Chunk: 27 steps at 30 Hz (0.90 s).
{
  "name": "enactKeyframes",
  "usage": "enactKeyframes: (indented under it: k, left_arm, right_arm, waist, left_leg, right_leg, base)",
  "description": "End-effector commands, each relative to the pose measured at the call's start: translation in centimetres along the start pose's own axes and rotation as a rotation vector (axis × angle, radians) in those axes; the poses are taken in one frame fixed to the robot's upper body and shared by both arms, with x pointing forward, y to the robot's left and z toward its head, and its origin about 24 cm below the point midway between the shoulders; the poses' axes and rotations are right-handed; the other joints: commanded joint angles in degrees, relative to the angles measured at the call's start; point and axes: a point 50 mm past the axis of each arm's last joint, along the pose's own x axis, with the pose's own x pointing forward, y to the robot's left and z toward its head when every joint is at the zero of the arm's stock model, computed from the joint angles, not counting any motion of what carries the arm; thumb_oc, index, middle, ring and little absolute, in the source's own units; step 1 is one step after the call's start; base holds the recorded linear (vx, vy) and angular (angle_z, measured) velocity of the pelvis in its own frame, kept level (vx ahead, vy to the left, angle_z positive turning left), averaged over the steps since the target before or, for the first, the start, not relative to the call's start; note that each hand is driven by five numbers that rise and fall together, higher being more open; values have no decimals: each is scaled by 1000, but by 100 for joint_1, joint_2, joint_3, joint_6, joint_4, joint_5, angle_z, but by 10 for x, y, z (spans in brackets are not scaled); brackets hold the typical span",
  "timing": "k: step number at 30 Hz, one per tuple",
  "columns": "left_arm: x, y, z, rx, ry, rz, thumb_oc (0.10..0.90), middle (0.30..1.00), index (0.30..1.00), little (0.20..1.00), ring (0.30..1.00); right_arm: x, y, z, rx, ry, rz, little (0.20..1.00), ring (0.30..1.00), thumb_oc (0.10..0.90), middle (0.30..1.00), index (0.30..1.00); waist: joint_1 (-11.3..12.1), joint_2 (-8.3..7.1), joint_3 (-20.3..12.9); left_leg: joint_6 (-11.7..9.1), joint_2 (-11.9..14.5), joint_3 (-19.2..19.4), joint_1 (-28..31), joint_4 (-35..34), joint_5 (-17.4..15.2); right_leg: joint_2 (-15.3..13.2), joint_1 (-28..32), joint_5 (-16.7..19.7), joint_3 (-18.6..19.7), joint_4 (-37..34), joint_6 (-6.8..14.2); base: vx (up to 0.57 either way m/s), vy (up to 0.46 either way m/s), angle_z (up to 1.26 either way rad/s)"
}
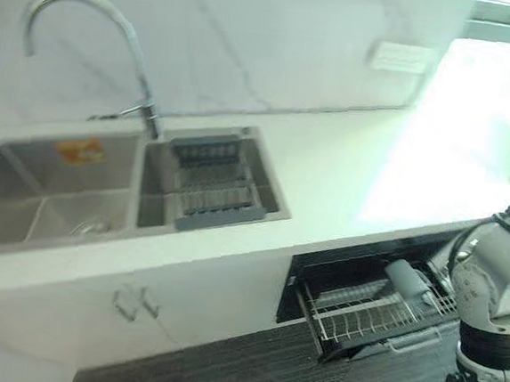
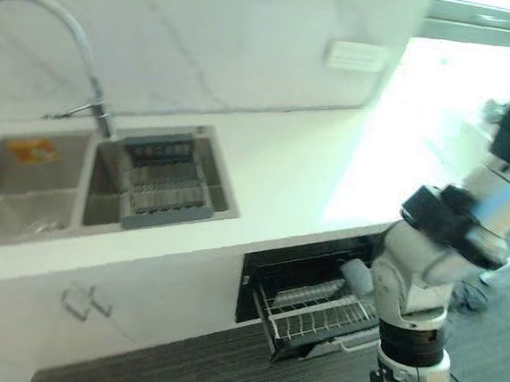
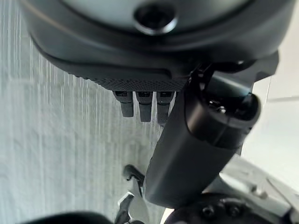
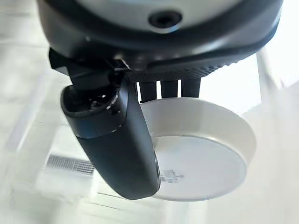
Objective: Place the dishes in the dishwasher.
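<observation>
A white shallow bowl (image 4: 201, 158) shows its underside in the right wrist view. My right hand (image 4: 117, 149) is shut on it, with the thumb across its rim and the fingers behind it. The dishwasher drawer (image 1: 403, 340) stands pulled out below the counter at the lower right. Its wire rack (image 1: 364, 321) holds a pale cup (image 1: 405, 280) lying at the back. My right arm rises just right of the drawer. My left hand (image 3: 187, 158) hangs over the floor with straight fingers (image 3: 145, 107) and holds nothing.
A steel double sink (image 1: 25, 162) sits at the left under a curved faucet (image 1: 92, 7), with a grey drain rack (image 1: 211, 187) in its right basin. A white countertop (image 1: 346, 172) runs to a bright window. Dark grey floor (image 1: 248, 369) lies below.
</observation>
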Motion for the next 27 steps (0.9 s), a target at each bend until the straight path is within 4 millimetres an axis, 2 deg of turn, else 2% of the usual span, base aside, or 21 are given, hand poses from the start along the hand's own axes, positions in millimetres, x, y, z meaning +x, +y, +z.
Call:
enactKeyframes:
  k: [1, 4, 5, 6, 9, 10, 12, 14, 18, 19, 21, 25, 27]
  left_arm:
    - [3, -15, 6, -41, -29, -29, 800, 900, 900, 900, 900]
    - [3, -15, 4, -85, -28, -22, 800, 900, 900, 900, 900]
    - [3, -15, 4, -86, -27, -20, 800, 900, 900, 900, 900]
    - [3, -14, 6, -106, -28, -20, 800, 900, 900, 900, 900]
    - [2, -12, 11, -120, -29, -16, 800, 900, 900, 900, 900]
    - [1, -11, 12, -121, -30, -12, 800, 900, 900, 900, 900]
    - [0, -10, 15, -109, -36, -21, 800, 900, 900, 900, 900]
    - [1, -13, 18, -99, -45, -22, 800, 900, 900, 900, 900]
    - [1, -18, 18, -86, -49, -26, 800, 900, 900, 900, 900]
    - [2, -20, 19, -80, -49, -26, 800, 900, 900, 900, 900]
    - [2, -21, 18, -65, -45, -18, 800, 900, 900, 900, 900]
    - [1, -16, 16, -39, -39, 3, 800, 900, 900, 900, 900]
    - [1, -15, 16, -39, -38, 8, 800, 900, 900, 900, 900]
  right_arm:
    - [4, -13, -17, -37, 25, -86, 300, 300, 400, 300, 300]
    - [-13, -57, -18, -195, 130, -137, 300, 300, 400, 300, 300]
    - [-15, -61, -19, -223, 144, -148, 300, 300, 400, 300, 300]
    - [-25, -79, -17, -291, 178, -165, 300, 300, 400, 300, 300]
    - [-40, -111, -18, -388, 288, -188, 300, 300, 400, 300, 300]
    - [-41, -114, -19, -395, 310, -191, 300, 300, 400, 300, 300]
    - [-58, -123, -30, -415, 432, -168, 300, 300, 400, 300, 300]
    - [-81, -122, -46, -414, 566, -133, 300, 300, 400, 300, 300]
    - [-113, -107, -65, -396, 712, -76, 300, 300, 400, 300, 300]
    - [-127, -103, -72, -389, 780, -46, 300, 300, 400, 300, 300]
    - [-140, -96, -79, -390, 835, 29, 300, 300, 400, 300, 300]
    - [-142, -75, -90, -451, 820, 223, 300, 300, 400, 300, 300]
    - [-138, -72, -92, -466, 796, 234, 300, 300, 400, 300, 300]
  waist:
    - [176, -67, 160]
    - [-104, -111, 164]
    - [-132, -116, 165]
    - [-272, -140, 177]
    - [-498, -159, 205]
    - [-509, -159, 211]
    - [-567, -143, 241]
    - [-558, -123, 267]
    - [-490, -101, 332]
    - [-443, -88, 361]
    - [-366, -68, 378]
    - [-177, -67, 394]
    - [-132, -75, 398]
  left_leg:
    - [60, 117, -141, 57, 278, -1076]
    - [85, 167, 42, 148, 278, -1135]
    - [88, 171, 62, 158, 278, -1141]
    - [97, 195, 161, 204, 278, -1155]
    - [110, 214, 302, 301, 278, -1185]
    - [113, 214, 318, 315, 278, -1190]
    - [125, 193, 344, 374, 278, -1210]
    - [146, 166, 347, 416, 278, -1226]
    - [187, 119, 318, 443, 278, -1245]
    - [197, 105, 304, 443, 278, -1250]
    - [199, 78, 262, 433, 278, -1255]
    - [200, 36, 166, 413, 278, -1255]
    - [197, 32, 144, 411, 278, -1255]
  right_leg:
    - [-354, 79, 226, 296, -535, 693]
    - [-307, 31, 238, 448, -535, 698]
    - [-303, 26, 240, 462, -535, 700]
    - [-291, 14, 249, 514, -535, 701]
    - [-279, -15, 283, 625, -535, 715]
    - [-279, -18, 288, 644, -535, 719]
    - [-275, -35, 311, 712, -535, 732]
    - [-290, -57, 331, 741, -535, 740]
    - [-326, -73, 345, 750, -535, 736]
    - [-353, -66, 340, 717, -535, 733]
    - [-389, -47, 330, 653, -535, 734]
    - [-448, -3, 311, 525, -535, 730]
    - [-468, 13, 305, 482, -535, 732]
  base:
    - [-8, -36, -56]
    - [3, -37, -31]
    - [-5, -31, -24]
    - [-6, -27, -33]
    - [-10, -13, -30]
    - [-8, 5, -34]
    - [13, 7, -36]
    - [30, 1, -49]
    - [15, -1, -20]
    - [0, 0, 0]
    - [30, -6, 4]
    - [23, -12, 20]
    - [26, -22, 10]
